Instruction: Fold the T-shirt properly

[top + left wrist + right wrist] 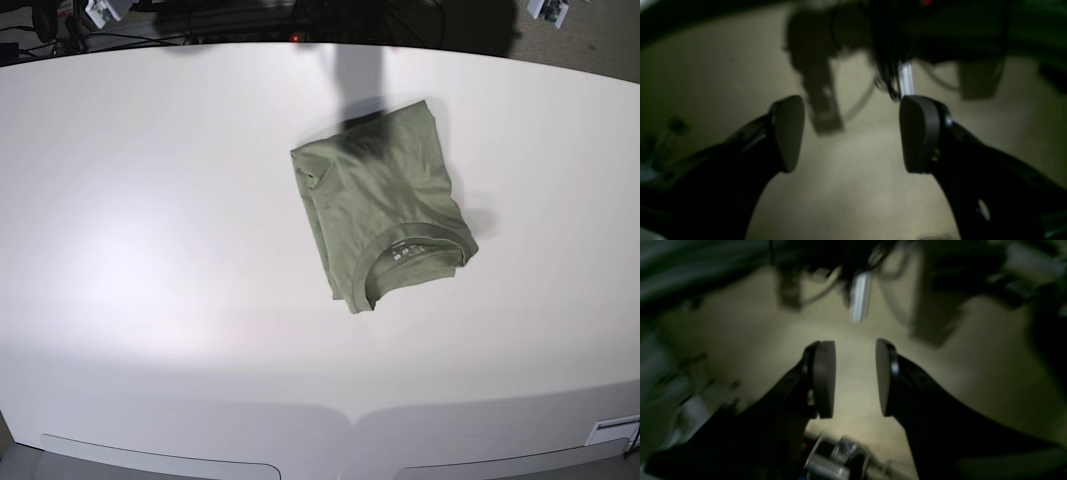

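Observation:
The olive-green T-shirt [385, 200] lies folded into a compact rectangle right of the middle of the white table [150, 250], its ribbed collar [415, 258] toward the near edge. Only a small part of each arm shows at the top edge of the base view. In the left wrist view, my left gripper [853, 133] stands partly open over bare pale surface, nothing between its pads. In the right wrist view, my right gripper [854, 378] is partly open, a clear gap between its pads and nothing in it. The T-shirt is out of both wrist views, which are dark and blurred.
Cables and dark equipment [250, 15] line the table's far edge. A shadow [360, 85] falls across the far side of the shirt. A pale metal bar [906, 78] [860, 296] hangs in both wrist views. Clear plastic hardware [836, 456] sits below the right gripper.

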Robot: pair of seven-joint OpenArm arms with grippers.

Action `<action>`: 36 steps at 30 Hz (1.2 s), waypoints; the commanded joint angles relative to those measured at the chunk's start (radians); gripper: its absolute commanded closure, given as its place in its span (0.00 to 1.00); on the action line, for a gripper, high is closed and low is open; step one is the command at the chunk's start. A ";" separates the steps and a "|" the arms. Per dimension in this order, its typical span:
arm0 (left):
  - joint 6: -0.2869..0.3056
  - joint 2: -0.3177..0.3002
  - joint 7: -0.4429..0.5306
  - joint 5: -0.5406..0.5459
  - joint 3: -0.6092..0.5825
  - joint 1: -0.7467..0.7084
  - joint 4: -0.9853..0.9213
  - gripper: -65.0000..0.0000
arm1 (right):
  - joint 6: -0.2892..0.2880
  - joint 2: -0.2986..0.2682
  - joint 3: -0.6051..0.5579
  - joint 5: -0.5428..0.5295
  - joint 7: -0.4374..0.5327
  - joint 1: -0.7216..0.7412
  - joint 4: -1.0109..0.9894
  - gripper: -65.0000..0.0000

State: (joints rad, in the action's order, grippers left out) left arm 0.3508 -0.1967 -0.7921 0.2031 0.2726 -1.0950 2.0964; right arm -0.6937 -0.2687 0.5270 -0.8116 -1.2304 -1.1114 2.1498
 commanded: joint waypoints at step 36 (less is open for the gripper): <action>0.117 -0.003 0.487 -0.238 0.001 0.772 -1.493 0.33 | 0.194 -0.122 -0.869 0.527 0.555 0.835 -1.442 0.68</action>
State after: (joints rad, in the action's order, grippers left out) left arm 0.4644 -0.1909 -0.2981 -0.0303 0.2695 -0.3088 0.6018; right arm -0.4969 -0.3794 -0.3428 -0.2855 -0.6628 -0.2665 0.7067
